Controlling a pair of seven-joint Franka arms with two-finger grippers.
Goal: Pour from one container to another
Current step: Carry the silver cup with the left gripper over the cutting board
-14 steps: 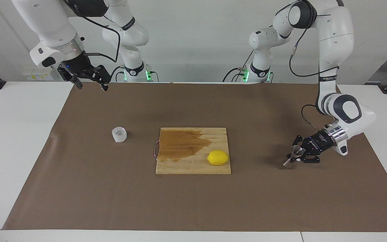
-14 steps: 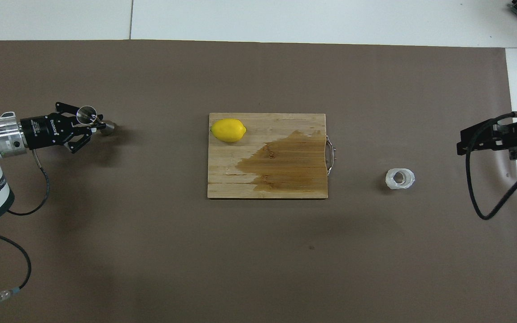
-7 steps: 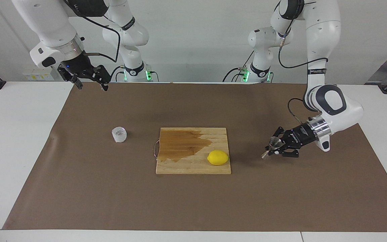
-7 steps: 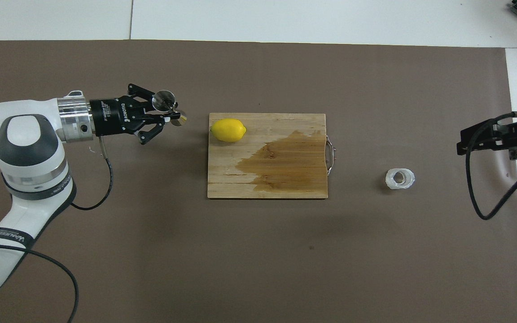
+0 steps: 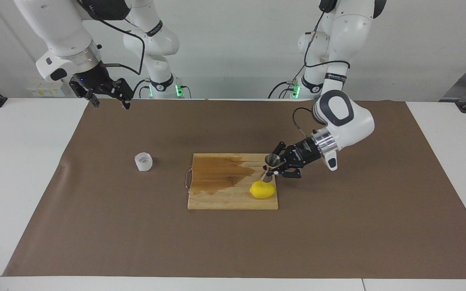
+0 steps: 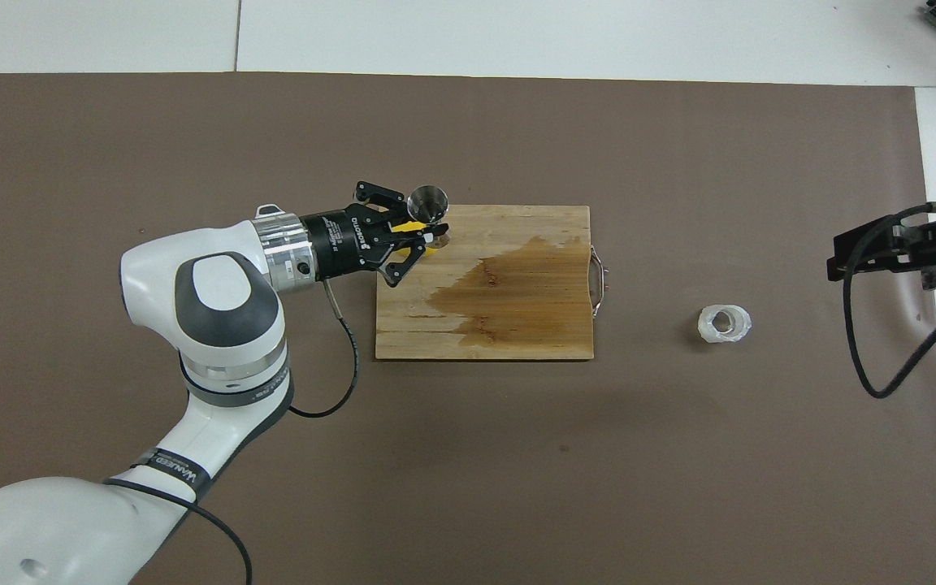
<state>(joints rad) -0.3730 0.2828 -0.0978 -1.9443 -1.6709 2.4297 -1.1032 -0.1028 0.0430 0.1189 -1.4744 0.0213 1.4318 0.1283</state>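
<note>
Yellow lemon (image 5: 262, 190), whitish cup (image 5: 143, 161), shiny steel jigger (image 5: 270, 165) (brown mat (image 5: 338, 234))

The small, squat cup of translucent whitish crinkled plastic (image 5: 143, 161) (image 6: 724, 323) stands upright on the brown paper, mouth open upward, toward the right arm's end of the table. The small shiny steel jigger, hourglass-shaped (image 5: 271, 165) (image 6: 428, 210), is in the air, slightly tilted, gripped at its narrow waist, over the yellow lemon (image 5: 262, 190).
</note>
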